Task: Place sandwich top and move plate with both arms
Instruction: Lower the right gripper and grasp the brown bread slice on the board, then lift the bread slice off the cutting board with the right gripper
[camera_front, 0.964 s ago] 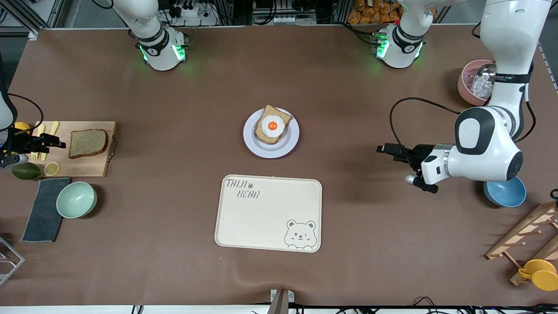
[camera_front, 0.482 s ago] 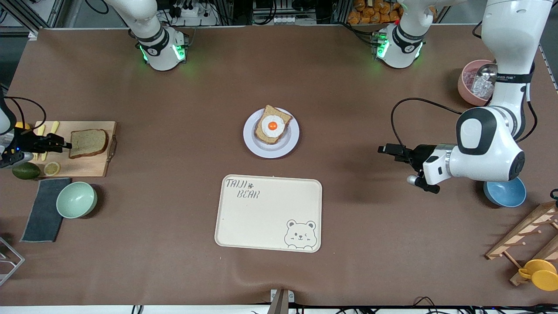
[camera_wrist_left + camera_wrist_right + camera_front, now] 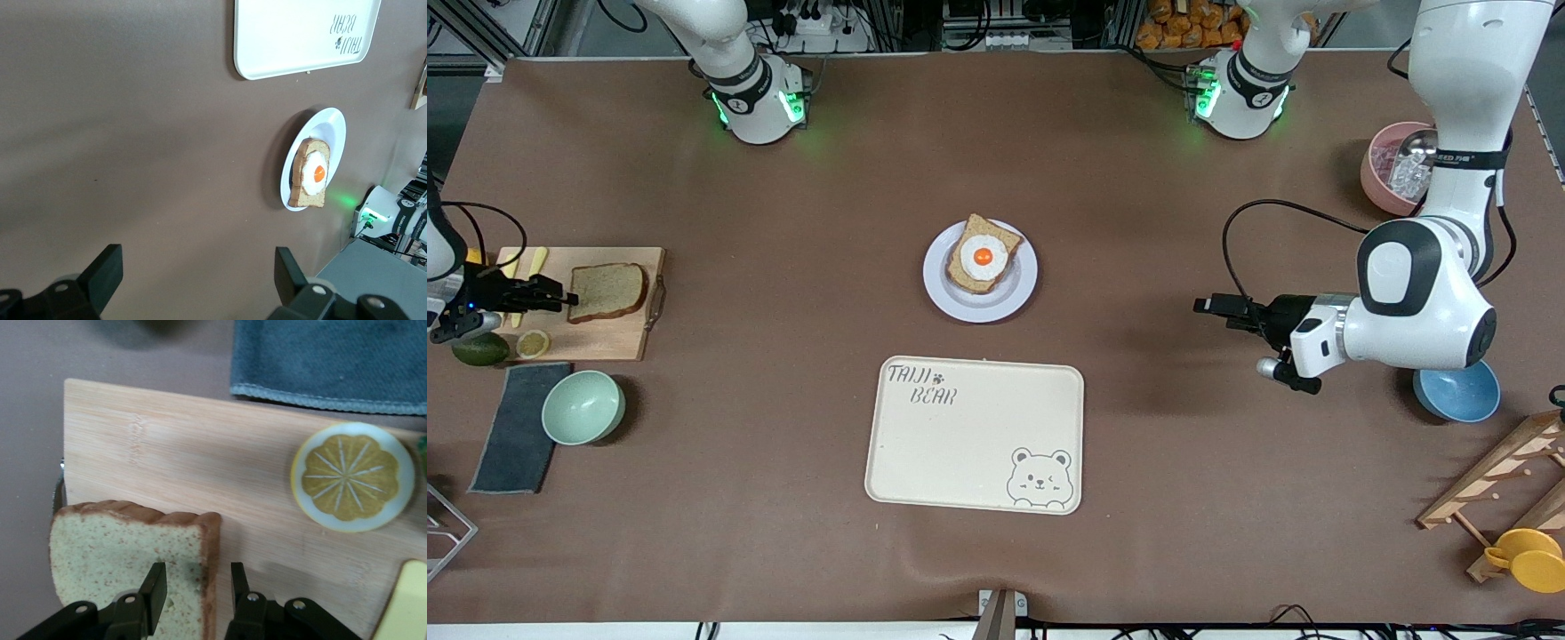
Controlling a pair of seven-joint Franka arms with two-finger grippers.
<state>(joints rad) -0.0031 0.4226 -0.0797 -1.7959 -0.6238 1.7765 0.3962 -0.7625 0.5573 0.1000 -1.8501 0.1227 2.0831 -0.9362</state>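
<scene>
Right gripper (image 3: 193,590) jaws part-way apart, straddling crust edge of sandwich top (image 3: 127,563); firm clamp not evident. Sandwich top lies flat on cutting board (image 3: 596,333) at right arm's end of table. Advice: seat crust deep between fingers, squeeze gently, lift level to avoid tearing. Lemon slice (image 3: 352,477) nearby, clear of grip. Plate (image 3: 1014,298) with egg slice (image 3: 983,255) mid-table. Left gripper (image 3: 193,270) jaws wide apart, empty, waiting over bare table toward left arm's end.

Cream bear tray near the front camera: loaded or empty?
Empty. The bear tray shows only its printed lettering and bear drawing; the egg-topped slice sits on the plate, the plain sandwich top on the cutting board.
</scene>
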